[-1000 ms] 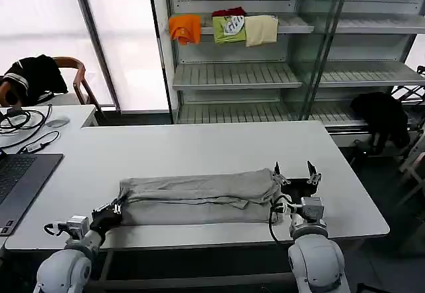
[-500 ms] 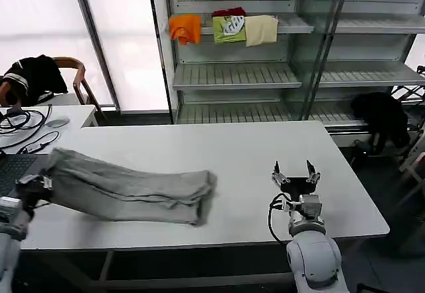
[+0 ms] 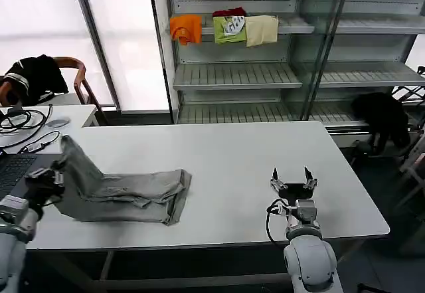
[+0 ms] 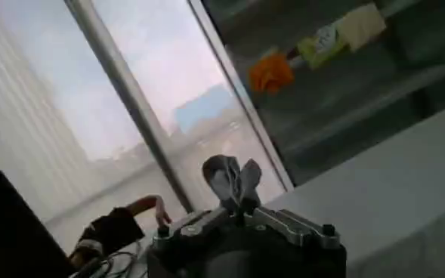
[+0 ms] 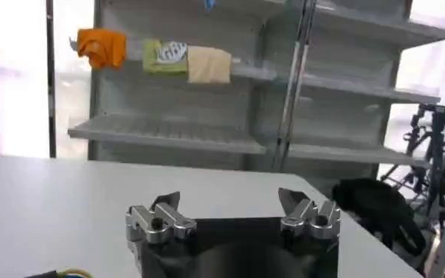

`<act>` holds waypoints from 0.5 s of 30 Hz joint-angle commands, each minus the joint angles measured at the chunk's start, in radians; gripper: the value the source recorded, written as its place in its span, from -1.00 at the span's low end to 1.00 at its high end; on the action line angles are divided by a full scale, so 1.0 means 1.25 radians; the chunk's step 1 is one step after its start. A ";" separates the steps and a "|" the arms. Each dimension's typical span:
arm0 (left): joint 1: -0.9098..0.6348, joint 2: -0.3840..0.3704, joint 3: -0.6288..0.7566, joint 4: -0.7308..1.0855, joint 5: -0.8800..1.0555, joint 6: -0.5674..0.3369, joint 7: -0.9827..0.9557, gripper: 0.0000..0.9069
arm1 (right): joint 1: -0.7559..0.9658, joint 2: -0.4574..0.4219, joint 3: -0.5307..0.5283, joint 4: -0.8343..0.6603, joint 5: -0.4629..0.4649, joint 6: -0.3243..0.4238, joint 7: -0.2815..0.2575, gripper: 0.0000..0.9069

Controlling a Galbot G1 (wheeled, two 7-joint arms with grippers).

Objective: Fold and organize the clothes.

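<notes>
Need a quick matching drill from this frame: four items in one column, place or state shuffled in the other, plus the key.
Column 1
1. grey shirt
2. left gripper
3. right gripper
4. orange garment

Column 2
A. open, holding nothing, over the white table on the robot's right
B. hanging over the edge of the top shelf
C. shut on a bunch of grey cloth at the table's left edge
D. lying in a long bundle on the table, one end lifted

Pairs: 1-D, 2-C, 3-A, 4-B
</notes>
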 commanded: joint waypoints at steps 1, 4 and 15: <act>-0.029 -0.100 0.312 -0.122 -0.009 0.117 -0.089 -1.00 | -0.015 0.001 0.009 -0.015 0.003 0.026 0.019 1.00; -0.025 -0.108 0.344 -0.109 0.008 0.123 -0.090 -1.00 | -0.016 0.000 0.012 -0.018 0.005 0.031 0.021 1.00; -0.030 -0.125 0.412 -0.054 0.051 0.118 -0.111 -0.98 | -0.002 0.009 0.000 -0.035 0.011 0.045 0.040 1.00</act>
